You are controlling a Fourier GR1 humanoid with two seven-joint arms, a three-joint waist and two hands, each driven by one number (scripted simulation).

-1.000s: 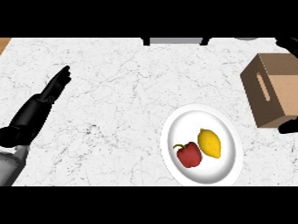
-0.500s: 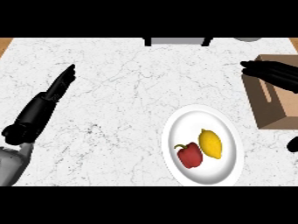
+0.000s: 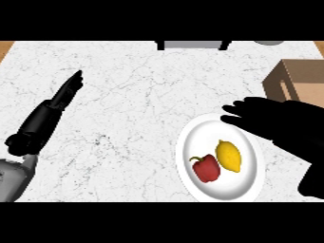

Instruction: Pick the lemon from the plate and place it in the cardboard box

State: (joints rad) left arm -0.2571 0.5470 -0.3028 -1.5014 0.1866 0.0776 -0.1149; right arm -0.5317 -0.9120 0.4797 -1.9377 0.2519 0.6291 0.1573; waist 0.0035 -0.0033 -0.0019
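Head view: the lemon [image 3: 228, 156] lies on the white plate [image 3: 192, 137], toward the rim nearest the cardboard box [image 3: 311, 85], touching or just beside a red pepper [image 3: 205, 168] that sits on its far side from the box. The right hand [image 3: 283, 118] hovers over the plate's box-side edge with its fingers stretched out and holding nothing, its tips above the rim and apart from the lemon. The left hand [image 3: 66, 92] rests well away from the plate on the marble tabletop [image 3: 136, 95], fingers straight and together, pointing away from the robot. Judged from its look, the lemon should be light, firm and smooth-skinned, a rounded oval that could roll or slip; the surest hold seems across its narrow middle, thumb on one flank and fingers on the other, coming in from the box side so the pepper is left alone. Compared with half a second ago, the right hand has swung off the box and down toward the plate, while the left hand, the lemon and the pepper keep the same places relative to the plate.
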